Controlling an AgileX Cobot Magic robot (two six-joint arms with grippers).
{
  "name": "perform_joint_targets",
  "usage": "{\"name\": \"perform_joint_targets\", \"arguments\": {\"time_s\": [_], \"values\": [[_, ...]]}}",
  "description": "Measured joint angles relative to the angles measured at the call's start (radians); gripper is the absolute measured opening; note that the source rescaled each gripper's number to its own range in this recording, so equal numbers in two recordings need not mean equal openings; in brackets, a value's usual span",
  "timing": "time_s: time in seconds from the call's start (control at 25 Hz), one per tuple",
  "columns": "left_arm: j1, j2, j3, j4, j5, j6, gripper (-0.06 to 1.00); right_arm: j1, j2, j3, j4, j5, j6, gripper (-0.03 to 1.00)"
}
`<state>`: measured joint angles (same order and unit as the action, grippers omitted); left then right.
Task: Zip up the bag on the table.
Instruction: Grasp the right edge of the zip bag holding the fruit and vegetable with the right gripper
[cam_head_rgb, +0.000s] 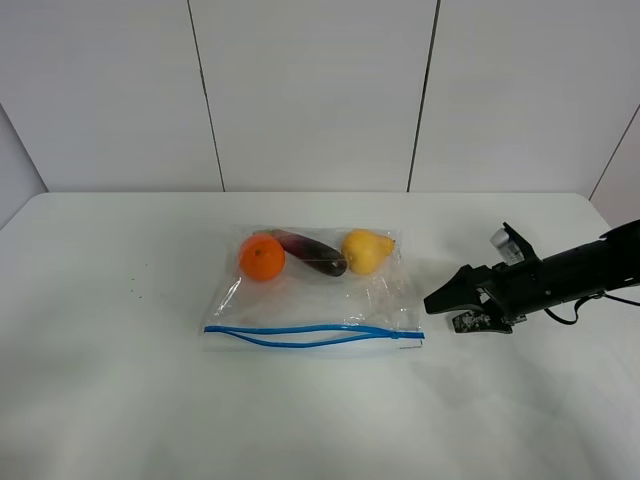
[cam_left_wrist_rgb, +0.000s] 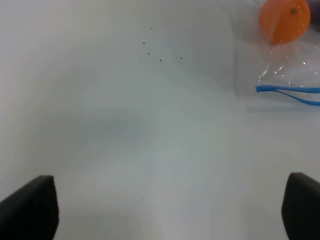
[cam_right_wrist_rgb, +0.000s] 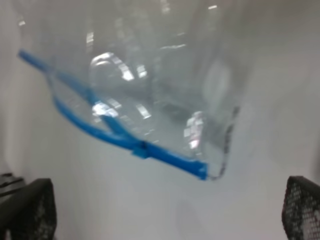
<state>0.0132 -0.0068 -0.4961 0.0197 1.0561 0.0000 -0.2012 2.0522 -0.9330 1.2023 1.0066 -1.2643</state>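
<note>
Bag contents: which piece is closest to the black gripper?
The yellow pear; the eggplant and orange lie farther from the right gripper.

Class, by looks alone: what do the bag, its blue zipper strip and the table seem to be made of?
The bag: thin, clear, glossy plastic; it crinkles, glints, and the orange shows through. The zipper strip: opaque blue, likely plastic too. The table: white and matte, no glare; material unclear, perhaps laminate.
</note>
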Motion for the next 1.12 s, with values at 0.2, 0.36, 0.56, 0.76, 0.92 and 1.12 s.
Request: {"name": "perform_joint_targets", "arguments": {"time_s": [0.2,0.36,0.56,0.76,0.92,1.12], "values": [[0.0,0.0,0.0,0.0,0.0,0.0,1.0,0.0,0.0,0.0,0.001,-0.025,0.003,1.0],[0.0,0.0,0.0,0.0,0.0,0.0,1.0,0.0,0.013,-0.001,0.016,-0.032,0.003,1.0],[0.0,0.0,0.0,0.0,0.0,0.0,1.0,0.017,0.063,-0.04,0.036,-0.013,0.004,1.0],[0.0,0.0,0.0,0.0,0.0,0.0,1.0,0.077,0.078,-0.065,0.043,-0.009,0.007,1.0],[0.0,0.0,0.0,0.0,0.0,0.0,1.0,0.105,0.078,-0.066,0.047,-0.014,0.014,1.0],[0.0,0.0,0.0,0.0,0.0,0.0,1.0,0.107,0.078,-0.066,0.053,-0.016,0.04,1.0]]}}
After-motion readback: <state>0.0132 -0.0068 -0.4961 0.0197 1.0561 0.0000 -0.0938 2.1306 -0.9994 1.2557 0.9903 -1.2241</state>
